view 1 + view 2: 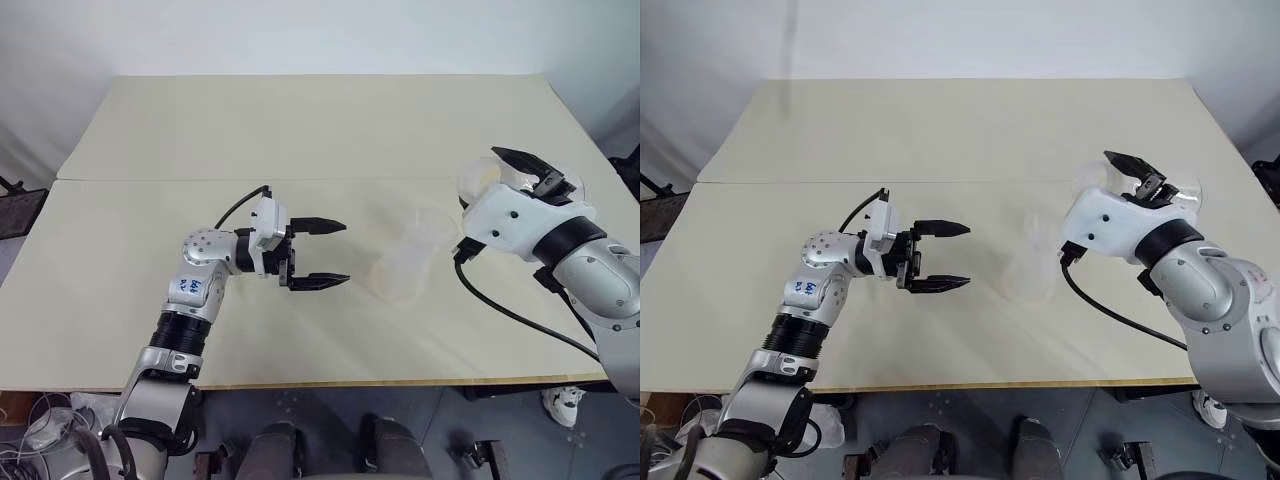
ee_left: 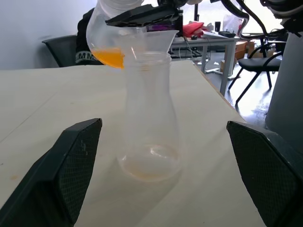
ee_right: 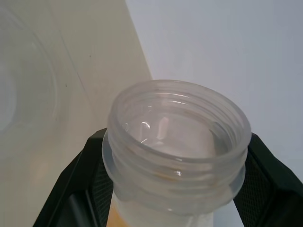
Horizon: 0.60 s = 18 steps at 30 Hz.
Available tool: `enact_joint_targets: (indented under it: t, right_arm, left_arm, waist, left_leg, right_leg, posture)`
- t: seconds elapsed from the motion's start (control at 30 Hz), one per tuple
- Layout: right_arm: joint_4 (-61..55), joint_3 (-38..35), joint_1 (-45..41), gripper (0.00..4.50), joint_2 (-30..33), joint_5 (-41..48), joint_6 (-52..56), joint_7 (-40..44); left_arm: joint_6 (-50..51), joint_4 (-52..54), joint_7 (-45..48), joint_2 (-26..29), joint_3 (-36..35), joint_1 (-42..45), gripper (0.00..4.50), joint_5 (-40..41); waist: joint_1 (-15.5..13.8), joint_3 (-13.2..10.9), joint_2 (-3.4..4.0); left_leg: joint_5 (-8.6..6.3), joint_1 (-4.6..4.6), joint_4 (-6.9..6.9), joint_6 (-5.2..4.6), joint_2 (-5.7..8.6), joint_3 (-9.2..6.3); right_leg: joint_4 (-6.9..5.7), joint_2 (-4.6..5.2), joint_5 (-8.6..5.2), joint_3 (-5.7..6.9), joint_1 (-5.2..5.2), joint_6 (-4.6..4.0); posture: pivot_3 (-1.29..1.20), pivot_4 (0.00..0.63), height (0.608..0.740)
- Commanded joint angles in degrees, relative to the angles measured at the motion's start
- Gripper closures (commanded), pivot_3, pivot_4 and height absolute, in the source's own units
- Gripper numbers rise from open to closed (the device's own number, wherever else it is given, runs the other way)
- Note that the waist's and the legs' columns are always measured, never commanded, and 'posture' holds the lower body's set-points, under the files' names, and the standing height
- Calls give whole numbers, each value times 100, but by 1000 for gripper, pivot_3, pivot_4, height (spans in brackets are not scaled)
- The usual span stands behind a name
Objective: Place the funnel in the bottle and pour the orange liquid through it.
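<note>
**Tipping the flask toward the funnel**

Holding the second flask (image 3: 175,142) by its neck in my right gripper (image 1: 535,180), I see the orange liquid (image 2: 110,56) pooled low inside. The bottle (image 1: 410,262) stands upright mid-table with the funnel (image 2: 149,41) seated in its neck, just left of that gripper. My left gripper (image 1: 320,253) waits wide open, left of the bottle.

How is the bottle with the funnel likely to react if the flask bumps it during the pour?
The bottle looks nearly empty and thin-walled, so probably light and easy to shove. Its wide base should resist tipping, though it may slide on the smooth table. The funnel seems to sit loose in the neck and could be knocked askew.
</note>
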<state>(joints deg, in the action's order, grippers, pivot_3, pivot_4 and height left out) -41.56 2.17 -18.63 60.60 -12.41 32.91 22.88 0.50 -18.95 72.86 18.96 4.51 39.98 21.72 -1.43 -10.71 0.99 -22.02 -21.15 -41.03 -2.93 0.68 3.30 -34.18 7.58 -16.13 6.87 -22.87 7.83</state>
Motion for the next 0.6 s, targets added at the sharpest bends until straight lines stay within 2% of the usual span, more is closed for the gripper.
enact_joint_targets:
  t: [0.03,0.3,0.6]
  right_arm:
    - [-152,-72,-87,1695,198,-527,-353,171]
    - [-52,-198,202,1695,263,-1265,-1135,527]
    - [329,-142,67,1695,68,-1769,-1821,662]
  left_arm:
    - [-90,59,50,1,-11,86,0,11]
    - [-87,43,67,32,-52,64,0,19]
    - [-102,19,43,20,-61,79,0,10]
  waist:
    - [2,0,0]
    - [1,0,0]
    - [3,0,0]
  left_leg:
    - [0,0,0,0,0,-1]
    - [0,-2,0,1,0,-3]
    - [1,-1,0,1,0,-4]
  right_leg:
    - [0,0,0,2,0,0]
    - [1,0,0,3,1,0]
    - [1,-1,0,4,1,0]
  posture:
    - [0,150,740]
    - [0,150,740]
    - [0,150,740]
